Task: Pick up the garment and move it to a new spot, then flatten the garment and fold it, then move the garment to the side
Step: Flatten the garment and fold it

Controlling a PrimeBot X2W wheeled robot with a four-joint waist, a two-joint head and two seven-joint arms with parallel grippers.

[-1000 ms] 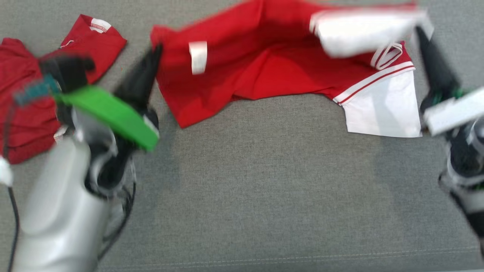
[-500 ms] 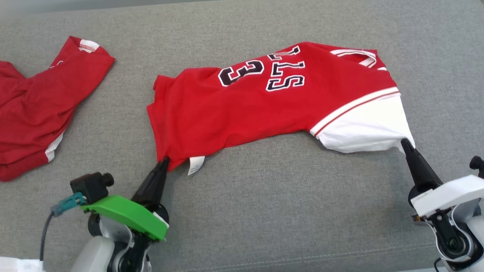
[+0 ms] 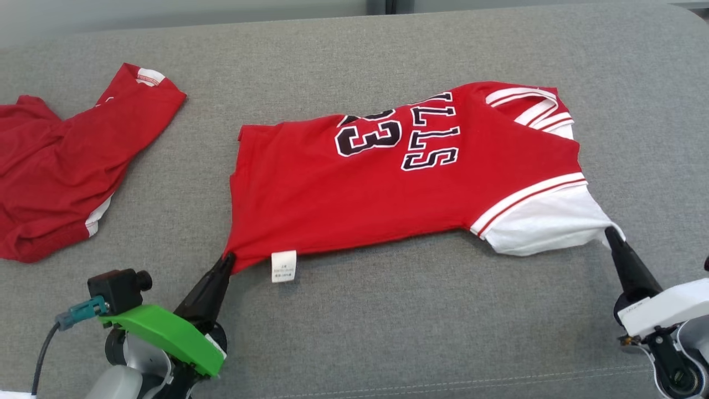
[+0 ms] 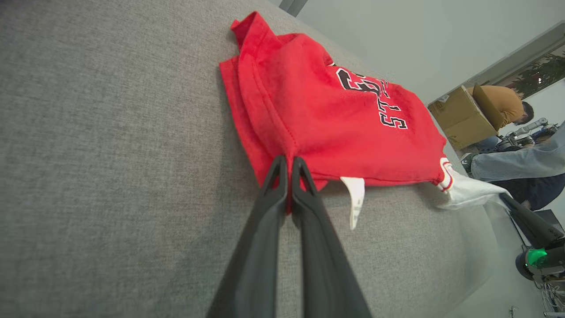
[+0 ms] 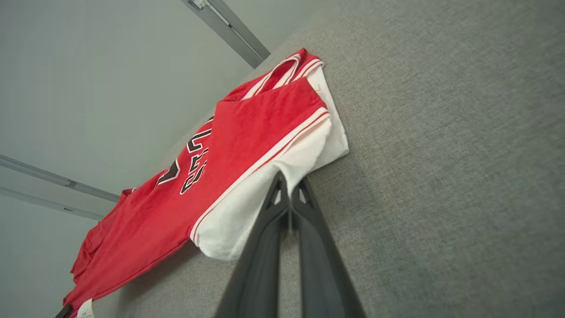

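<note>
Red cloth with a white sleeve and black numerals, the jersey (image 3: 388,194) lies across the middle of the grey upholstery (image 3: 388,332), hem toward the robot's left and collar toward its right, printed side up. It is held at its two near corners. The left tool (image 3: 226,259) has its fingers pressed together on the near hem corner, just beside the dangling white label (image 3: 283,266), and the right tool (image 3: 611,233) is pinched shut on the edge of the white sleeve. Both grips sit low, close to the upholstery, and well apart, so the near edge runs in a drawn line between them. That looks like the point of holding it this way: tension from two ends lets the cloth be laid out flat rather than dropped in a heap. The flattening seems only partly done, as the hem end is doubled over itself in the left wrist view and the collar end is bunched (the far edge has nothing pulling it). A second red garment (image 3: 61,183) lies crumpled well to the left, apart from the jersey, probably set aside there. Beyond the upholstery's end, the left wrist view catches a cardboard box (image 4: 459,119) and a person (image 4: 503,104) bent behind it.
</note>
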